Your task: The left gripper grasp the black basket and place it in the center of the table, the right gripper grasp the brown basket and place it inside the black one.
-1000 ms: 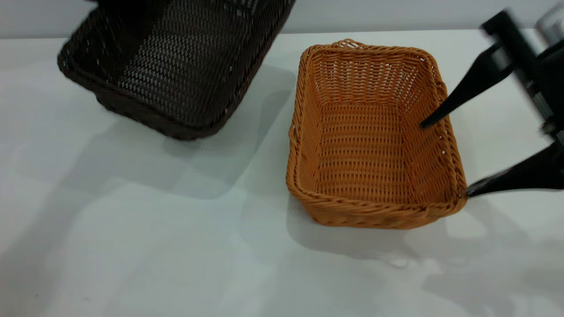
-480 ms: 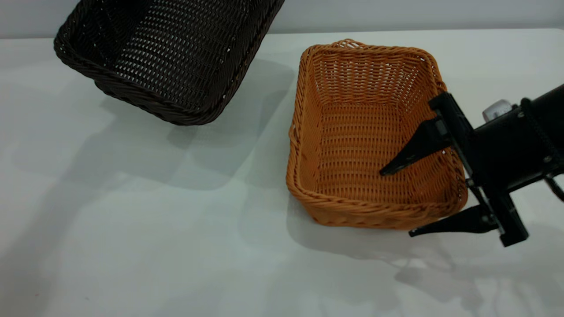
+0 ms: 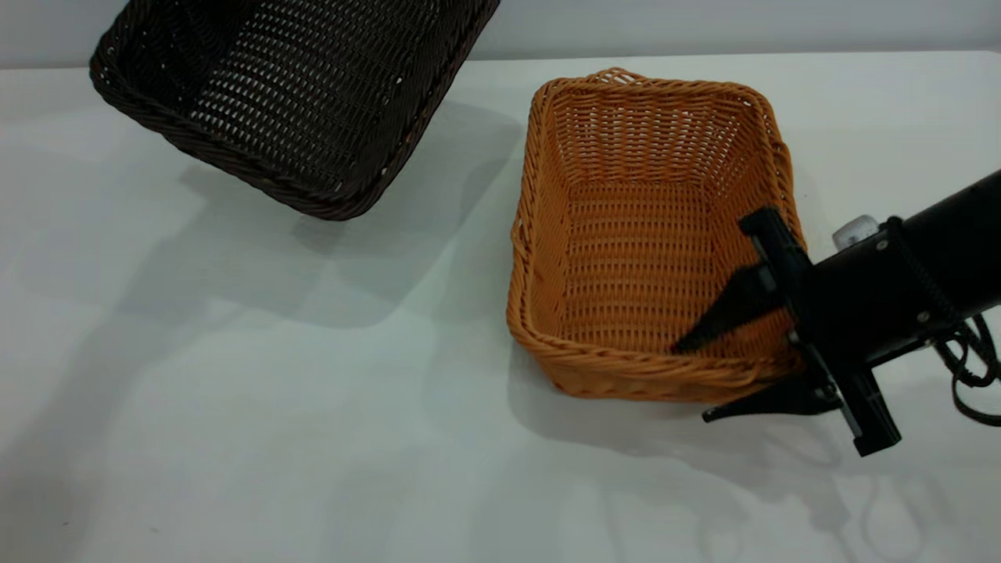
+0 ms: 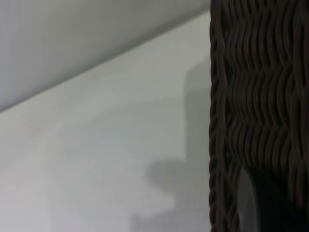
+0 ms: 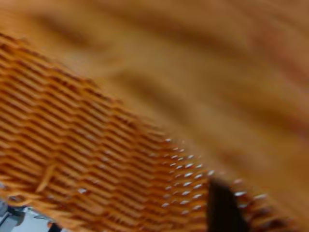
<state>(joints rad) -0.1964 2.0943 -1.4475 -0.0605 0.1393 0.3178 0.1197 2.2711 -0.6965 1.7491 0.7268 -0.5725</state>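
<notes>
The black basket hangs tilted above the table at the far left, casting a shadow below. My left gripper is out of the exterior view. In the left wrist view one of its dark fingers lies against the black basket's woven wall. The brown basket rests on the table right of centre. My right gripper is open at its near right corner, one finger inside the basket and one outside the near wall. The right wrist view shows the orange weave and one finger.
A pale wall runs along the table's far edge. The right arm's black body and a loose cable lie over the table to the right of the brown basket.
My right gripper has swung from the brown basket's right side to its near right corner, and its fingers have drawn closer together. The black basket has shifted slightly left.
</notes>
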